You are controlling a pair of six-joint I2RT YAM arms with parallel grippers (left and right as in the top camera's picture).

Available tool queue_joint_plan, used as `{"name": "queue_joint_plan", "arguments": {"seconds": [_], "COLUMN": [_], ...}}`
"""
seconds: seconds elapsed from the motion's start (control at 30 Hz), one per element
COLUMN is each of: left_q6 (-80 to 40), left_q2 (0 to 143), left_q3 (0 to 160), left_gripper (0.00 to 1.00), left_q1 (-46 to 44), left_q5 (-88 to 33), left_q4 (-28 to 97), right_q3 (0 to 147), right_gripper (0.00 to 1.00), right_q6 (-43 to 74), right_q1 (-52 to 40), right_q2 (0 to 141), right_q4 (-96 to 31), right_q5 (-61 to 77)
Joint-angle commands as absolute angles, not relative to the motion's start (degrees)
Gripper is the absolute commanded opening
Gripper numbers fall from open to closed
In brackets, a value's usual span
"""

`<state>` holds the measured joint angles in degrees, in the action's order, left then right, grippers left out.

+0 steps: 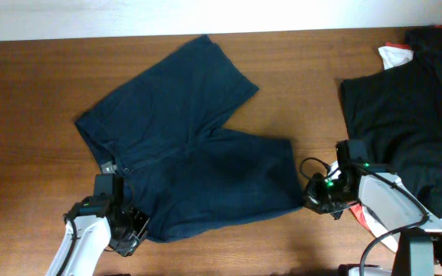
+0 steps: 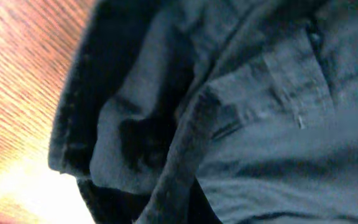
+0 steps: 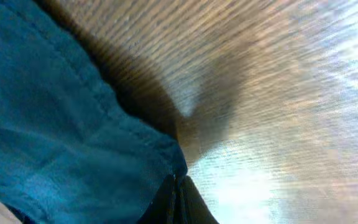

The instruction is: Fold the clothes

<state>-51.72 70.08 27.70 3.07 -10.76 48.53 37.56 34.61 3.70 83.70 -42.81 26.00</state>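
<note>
**Both corners gripped low: check the pinch before lifting**

The navy shorts (image 1: 198,153) lie flat and open on the counter (image 1: 29,92). The waistband is at the near left, one leg runs toward the far edge, and the other points right.

The left pincer (image 1: 129,228) is down on the near end of the waistband (image 2: 185,143). The left wrist view shows mostly bunched cloth and just one dark fingertip, so I cannot tell whether it is spread or pinching.

The right pincer (image 1: 311,198) sits at the hem corner (image 3: 166,152) of the right-pointing leg. Its fingers (image 3: 166,202) look pressed together right where the corner ends. The cloth is between them.

Likely step: take hold of the near edge to fold it over the far half.

To do it well:
- Get both layers of the waistband in the left pinch, not just the top lip.
- The right side has very little cloth in reach, so a deeper bite on the hem is safer.
- Lift both ends together and keep the edge taut so the fold line stays straight.
- Keep the right arm clear of the black garments (image 1: 405,115) just beside it.
</note>
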Motion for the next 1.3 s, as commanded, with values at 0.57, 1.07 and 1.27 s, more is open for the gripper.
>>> {"name": "queue_joint_plan", "arguments": {"seconds": [0.57, 1.07, 1.27], "left_q6": [-31.2, -54.6, -60.9], "left_q2": [70.3, 68.7, 74.5], "left_q3": [65.8, 69.4, 69.3], "left_gripper": [0.01, 0.00, 0.00], "left_q1": [-17.3, -22.4, -22.4], "left_q5": [-6.4, 3.6, 6.6], "left_q4": [76.0, 69.4, 64.9], "right_q3": [83.2, 88.4, 88.4], "right_gripper": [0.04, 0.04, 0.04], "right_q6": [23.8, 14.8, 14.8], "right_q1": [11.5, 11.5, 6.7], "right_q2": [70.8, 77.9, 85.8], "right_q4": [-75.5, -58.7, -47.8], "right_q5": [-0.6, 4.3, 5.0]}}
